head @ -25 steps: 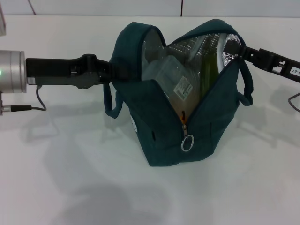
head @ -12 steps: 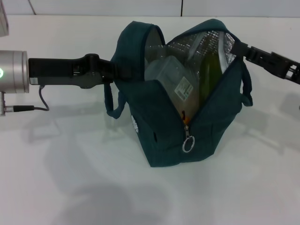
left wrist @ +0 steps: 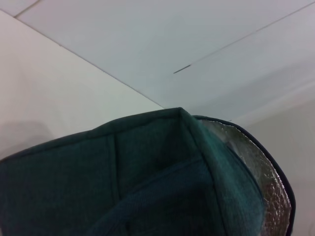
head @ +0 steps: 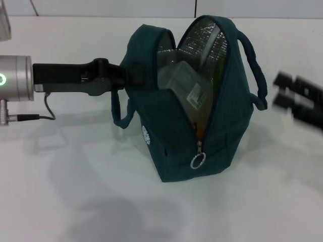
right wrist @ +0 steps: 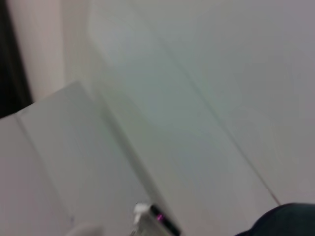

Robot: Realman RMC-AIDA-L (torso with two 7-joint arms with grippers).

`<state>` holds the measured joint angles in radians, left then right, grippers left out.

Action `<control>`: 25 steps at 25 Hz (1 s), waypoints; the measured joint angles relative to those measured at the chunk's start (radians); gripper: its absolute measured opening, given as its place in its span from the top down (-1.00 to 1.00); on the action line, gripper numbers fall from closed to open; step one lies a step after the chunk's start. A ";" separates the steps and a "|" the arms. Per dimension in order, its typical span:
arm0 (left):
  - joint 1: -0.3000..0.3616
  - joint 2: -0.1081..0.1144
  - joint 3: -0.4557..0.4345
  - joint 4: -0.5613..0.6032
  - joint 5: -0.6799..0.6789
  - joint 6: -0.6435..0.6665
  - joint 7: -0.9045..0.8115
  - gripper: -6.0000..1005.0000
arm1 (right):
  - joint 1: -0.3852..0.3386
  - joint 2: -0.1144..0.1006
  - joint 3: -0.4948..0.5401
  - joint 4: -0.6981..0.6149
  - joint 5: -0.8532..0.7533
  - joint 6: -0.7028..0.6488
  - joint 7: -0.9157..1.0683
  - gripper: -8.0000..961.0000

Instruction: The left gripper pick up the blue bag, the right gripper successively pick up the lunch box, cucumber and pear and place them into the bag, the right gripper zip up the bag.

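Observation:
The blue bag (head: 176,146) stands upright on the white table with its top gaping open and its foil lining (head: 202,38) showing. My left gripper (head: 122,76) reaches in from the left and is shut on the bag's left rim; the left wrist view shows that teal rim (left wrist: 147,172) close up. The lunch box (head: 184,88) lies tilted inside the bag. A sliver of orange, perhaps the pear (head: 200,132), shows just above the zipper's ring pull (head: 198,161). The cucumber is partly hidden. My right gripper (head: 299,99) hangs blurred to the right of the bag, apart from it.
A cable (head: 35,117) trails from the left arm's silver wrist (head: 12,78) across the table. The bag's loop handles (head: 255,70) hang at its sides. In the right wrist view a corner of the bag (right wrist: 290,219) shows.
My right gripper has left the bag's right rim and moved away to the right and slightly up. The bag's right side has sprung up, narrowing the opening. The left gripper keeps its hold.

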<state>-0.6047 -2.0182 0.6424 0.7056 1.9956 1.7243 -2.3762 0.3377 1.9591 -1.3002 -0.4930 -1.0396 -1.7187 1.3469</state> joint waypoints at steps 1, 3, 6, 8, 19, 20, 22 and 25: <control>-0.001 -0.001 0.000 0.000 0.000 0.000 0.000 0.67 | -0.012 0.004 0.001 0.000 -0.017 -0.011 -0.034 -0.36; -0.005 -0.003 0.001 0.000 0.000 -0.002 0.000 0.67 | -0.033 0.016 0.001 0.002 -0.053 -0.020 -0.098 -0.52; -0.008 -0.006 0.001 0.000 0.000 -0.003 0.000 0.67 | -0.049 0.044 -0.004 0.023 -0.128 -0.011 -0.215 -0.75; -0.009 -0.007 0.002 0.000 0.000 -0.003 0.000 0.67 | -0.039 0.051 -0.020 0.062 -0.156 0.004 -0.279 -0.82; -0.004 -0.018 -0.005 0.000 -0.006 -0.022 0.008 0.66 | 0.058 0.061 -0.188 0.109 -0.149 0.172 -0.340 -0.82; -0.004 -0.019 -0.005 0.000 -0.011 -0.022 0.009 0.66 | 0.065 0.061 -0.196 0.109 -0.147 0.184 -0.340 -0.82; -0.004 -0.021 -0.005 0.000 -0.021 -0.022 0.010 0.66 | 0.073 0.064 -0.206 0.108 -0.134 0.208 -0.340 -0.82; -0.004 -0.026 -0.005 0.000 -0.034 -0.026 0.013 0.66 | 0.084 0.064 -0.220 0.108 -0.114 0.228 -0.339 -0.82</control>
<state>-0.6085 -2.0437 0.6371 0.7056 1.9616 1.6984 -2.3634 0.4219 2.0229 -1.5198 -0.3847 -1.1541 -1.4903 1.0075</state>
